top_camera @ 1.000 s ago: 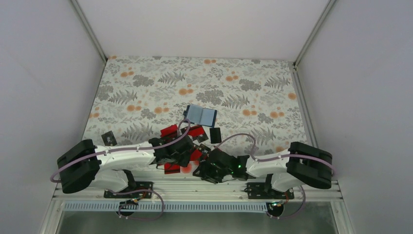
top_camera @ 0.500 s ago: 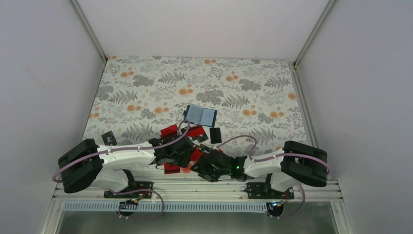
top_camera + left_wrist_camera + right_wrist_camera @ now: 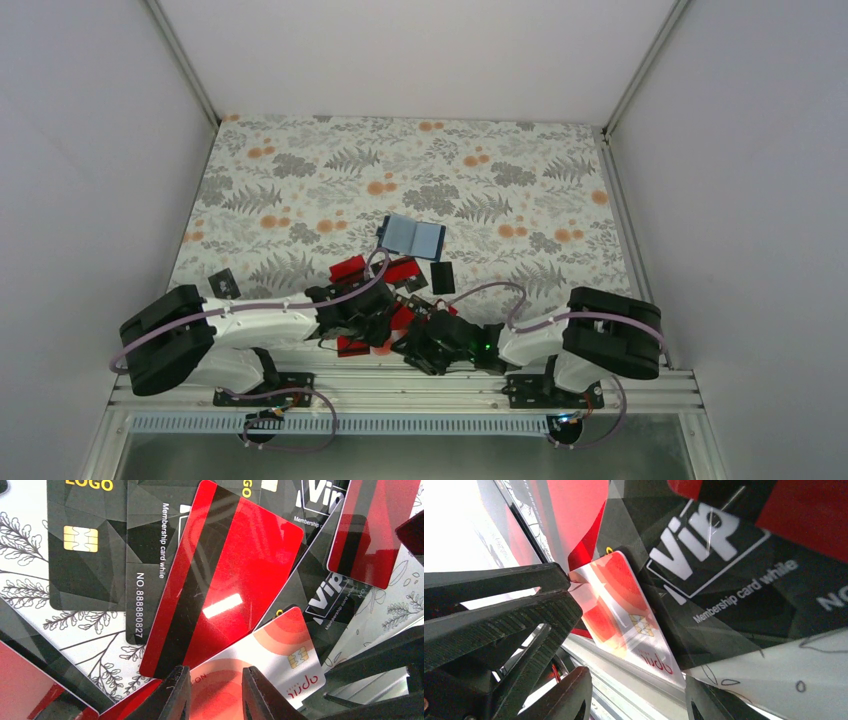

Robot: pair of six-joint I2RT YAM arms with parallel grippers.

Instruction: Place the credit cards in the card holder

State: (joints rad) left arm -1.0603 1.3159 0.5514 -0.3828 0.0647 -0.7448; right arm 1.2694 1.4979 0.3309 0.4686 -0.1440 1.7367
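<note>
At the near edge of the table, over the heap of cards, my left gripper [image 3: 215, 692] had its two fingers a little apart. Its own camera showed the face of the pale card [image 3: 272, 652] with the red blot lying flat in the gap between them. From there I could not tell whether the tips pressed on it. The right wrist camera gave what that view lacked: the left fingers [image 3: 504, 625] seen from the side, their tips at the pale card's edge. My right gripper [image 3: 639, 702] hung just beside them, its fingers wider apart and holding nothing, with the same pale card in view between them.

Just past the left fingers, a red card [image 3: 220, 580] with a black band lay tilted across several black cards [image 3: 85, 545]. The right camera picked out a VIP card [image 3: 719, 555] next to the pale one.

Only the overhead camera showed the rest. There the two grippers met nose to nose at the heap, their fingertips hidden under the wrists. The card holder [image 3: 413, 236] lay open farther out on the flowered cloth [image 3: 520, 170], beyond the heap and well apart from both grippers. A lone black card [image 3: 442, 277] lay near the holder, and another stray card [image 3: 222, 283] lay off to the left.
</note>
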